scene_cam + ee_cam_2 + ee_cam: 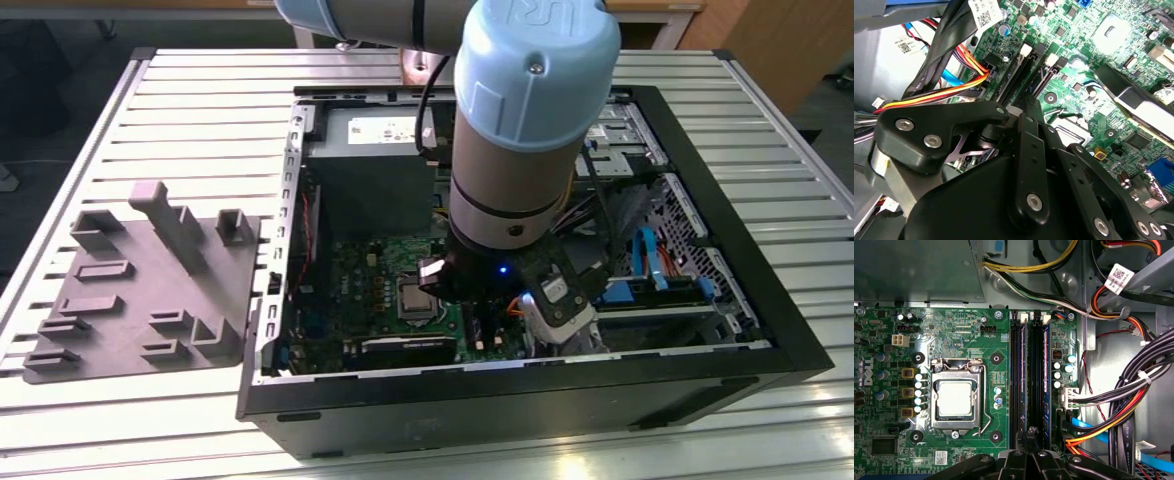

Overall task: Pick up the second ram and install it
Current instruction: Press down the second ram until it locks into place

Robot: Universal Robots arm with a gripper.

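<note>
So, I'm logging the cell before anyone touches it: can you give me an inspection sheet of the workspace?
Surface: slatted metal table carrying an open computer case.
Job's things: two bluish-edged sticks seem to stand in the memory slots of the motherboard; cannot tell which is the second ram.
Clutter: grey moulded fixture on the table, on the exterior view's left of the case.
Grippers: hand is low inside the case, over one end of the slots.
Cables: black, red, orange and yellow wire bundles beside the board; a blue flat cable.
Surroundings: wooden panel beyond the table.
</note>
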